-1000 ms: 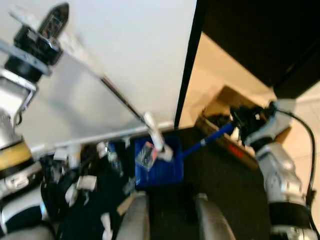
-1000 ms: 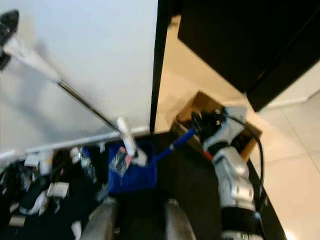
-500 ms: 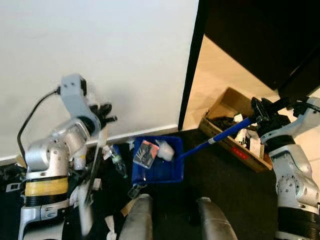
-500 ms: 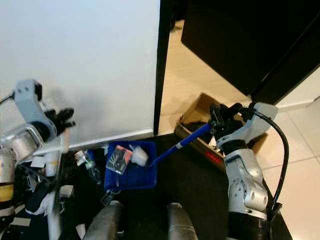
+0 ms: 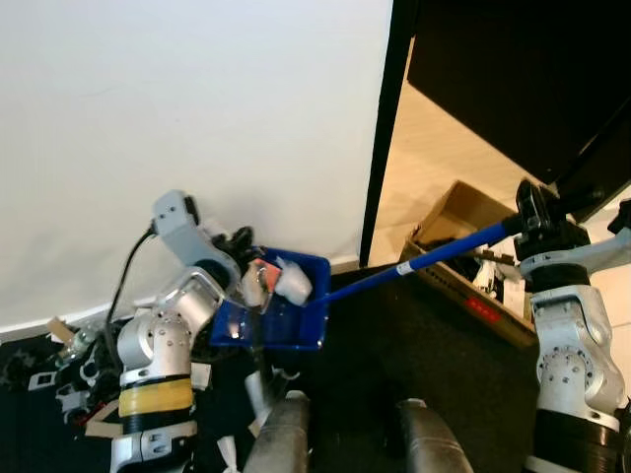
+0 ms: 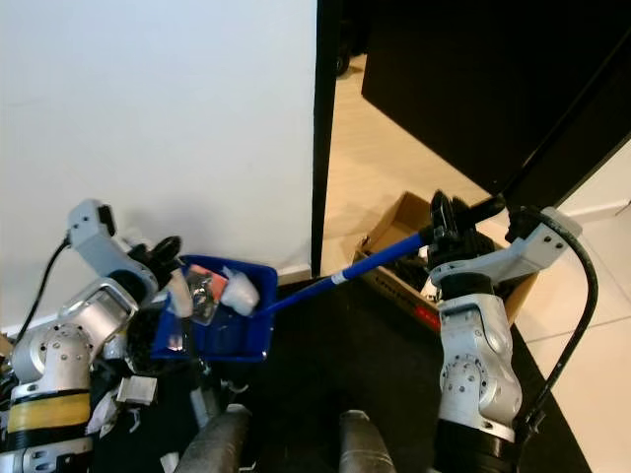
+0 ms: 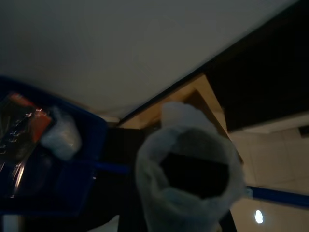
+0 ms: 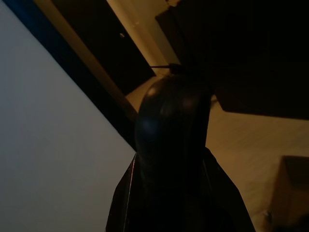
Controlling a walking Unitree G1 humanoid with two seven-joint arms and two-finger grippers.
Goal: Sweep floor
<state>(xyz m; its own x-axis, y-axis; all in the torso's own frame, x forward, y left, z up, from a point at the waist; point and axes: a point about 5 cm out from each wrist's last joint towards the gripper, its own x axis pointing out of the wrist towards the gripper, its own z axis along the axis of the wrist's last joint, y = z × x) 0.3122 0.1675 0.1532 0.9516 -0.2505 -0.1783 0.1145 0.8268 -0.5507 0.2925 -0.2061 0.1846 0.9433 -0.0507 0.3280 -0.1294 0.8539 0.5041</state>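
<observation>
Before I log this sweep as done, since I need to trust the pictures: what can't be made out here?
- Left gripper: open or shut unclear in the eye views, blurred against the blue dustpan.
- Broom head: hidden behind the left arm.
- Cardboard box contents: too small and dark, partly behind the right arm.

The left arm is bent sharply at the elbow, its forearm rising toward the white wall, and the left pincer (image 5: pixel 246 281) sits at its upper end with the wrist camera housing just behind it. The right arm stands nearly upright, wrist bent inward, and the right pincer (image 5: pixel 532 212) at its top is clamped on a blue handle (image 5: pixel 434 259).
</observation>
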